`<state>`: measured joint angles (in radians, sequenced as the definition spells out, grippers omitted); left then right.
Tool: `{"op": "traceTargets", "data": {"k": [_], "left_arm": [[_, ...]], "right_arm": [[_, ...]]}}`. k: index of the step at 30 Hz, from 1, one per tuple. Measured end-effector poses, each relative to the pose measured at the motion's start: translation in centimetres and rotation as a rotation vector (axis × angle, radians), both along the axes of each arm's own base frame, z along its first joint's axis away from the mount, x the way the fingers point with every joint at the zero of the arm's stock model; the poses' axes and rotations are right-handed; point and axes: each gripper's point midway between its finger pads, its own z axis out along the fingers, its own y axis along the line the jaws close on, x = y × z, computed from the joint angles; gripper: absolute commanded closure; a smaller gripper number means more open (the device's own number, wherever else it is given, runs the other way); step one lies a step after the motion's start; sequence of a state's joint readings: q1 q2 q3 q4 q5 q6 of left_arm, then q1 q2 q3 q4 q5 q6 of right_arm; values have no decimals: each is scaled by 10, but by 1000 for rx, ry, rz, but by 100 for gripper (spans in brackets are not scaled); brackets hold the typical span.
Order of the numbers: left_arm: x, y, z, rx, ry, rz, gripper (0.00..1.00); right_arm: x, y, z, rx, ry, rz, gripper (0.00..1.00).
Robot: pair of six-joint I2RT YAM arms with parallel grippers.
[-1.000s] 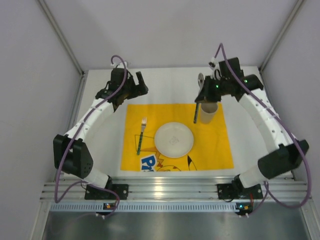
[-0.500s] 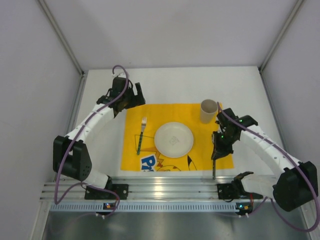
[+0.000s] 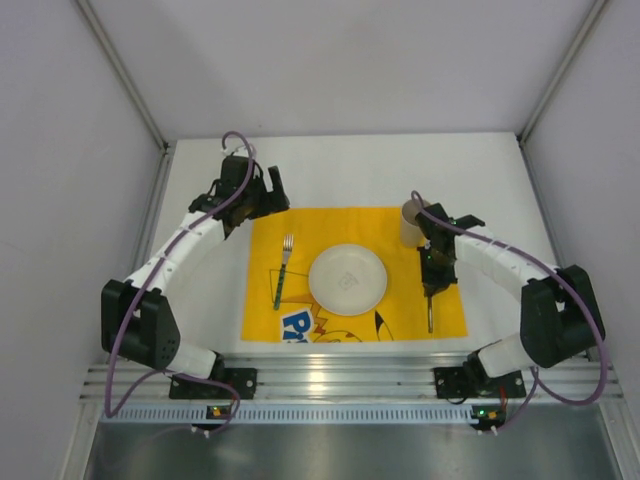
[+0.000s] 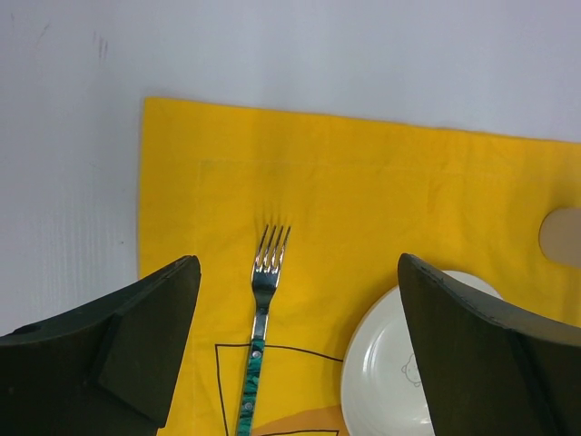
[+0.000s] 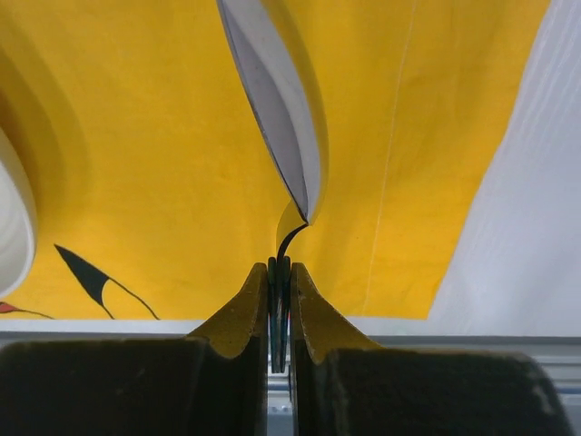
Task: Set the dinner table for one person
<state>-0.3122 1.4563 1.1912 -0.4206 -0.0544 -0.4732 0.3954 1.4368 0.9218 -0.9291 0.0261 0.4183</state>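
Note:
The white dinner table [image 3: 350, 165] carries a yellow printed cloth [image 3: 300, 225] with a white plate [image 3: 347, 279] at its middle. A green-handled fork [image 3: 282, 272] lies left of the plate, tines to the far side. A beige cup [image 3: 413, 222] stands at the cloth's far right. My right gripper [image 3: 431, 288] is shut on a spoon [image 3: 430, 315] by its green handle, low over the cloth right of the plate. The right wrist view shows the gripper [image 5: 280, 272] with the spoon's bowl [image 5: 281, 118] edge-on. My left gripper [image 3: 265, 190] is open and empty.
The left wrist view shows my open left gripper [image 4: 300, 272] above the fork [image 4: 263, 272], with the plate's rim [image 4: 390, 363] and the cup's edge [image 4: 563, 234] to the right. Grey walls enclose the table. An aluminium rail [image 3: 340, 375] runs along the near edge.
My right arm carried the spoon from beside the cup toward the near edge, then settled it low over the cloth right of the plate. The left arm barely moved.

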Motion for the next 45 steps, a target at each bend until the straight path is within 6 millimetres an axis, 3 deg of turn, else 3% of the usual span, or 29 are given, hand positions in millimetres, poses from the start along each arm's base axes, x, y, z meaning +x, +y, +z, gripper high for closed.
{"op": "traceTargets", "data": {"k": [3, 9, 20, 23, 27, 28, 29, 33, 37, 40, 45], "left_arm": [[-1, 0, -1, 2, 2, 1, 5], [-2, 2, -5, 7, 9, 5, 6], [2, -3, -27, 3, 65, 3, 7], [4, -4, -35, 6, 84, 1, 8], [7, -6, -37, 8, 89, 0, 8], [8, -6, -37, 8, 88, -1, 8], [8, -7, -36, 7, 87, -2, 8], [9, -9, -32, 6, 78, -6, 7], [8, -12, -33, 12, 78, -11, 6], [6, -13, -31, 12, 77, -16, 2], [-17, -6, -19, 45, -8, -37, 1]], "right_arm": [[10, -2, -3, -25, -23, 12, 100], [23, -8, -6, -76, -50, 25, 58], [23, -23, 1, -150, -66, 31, 49], [25, -26, 23, -158, -104, 18, 38], [35, -34, 80, -169, -245, -27, 22], [39, -35, 97, -167, -287, -39, 15], [43, -36, 116, -161, -338, -55, 0], [55, -34, 178, -96, -523, -72, 0], [65, -19, 217, 36, -701, -55, 0], [82, -4, 230, 138, -818, -67, 0], [108, 27, 208, 258, -845, -38, 0]]}}
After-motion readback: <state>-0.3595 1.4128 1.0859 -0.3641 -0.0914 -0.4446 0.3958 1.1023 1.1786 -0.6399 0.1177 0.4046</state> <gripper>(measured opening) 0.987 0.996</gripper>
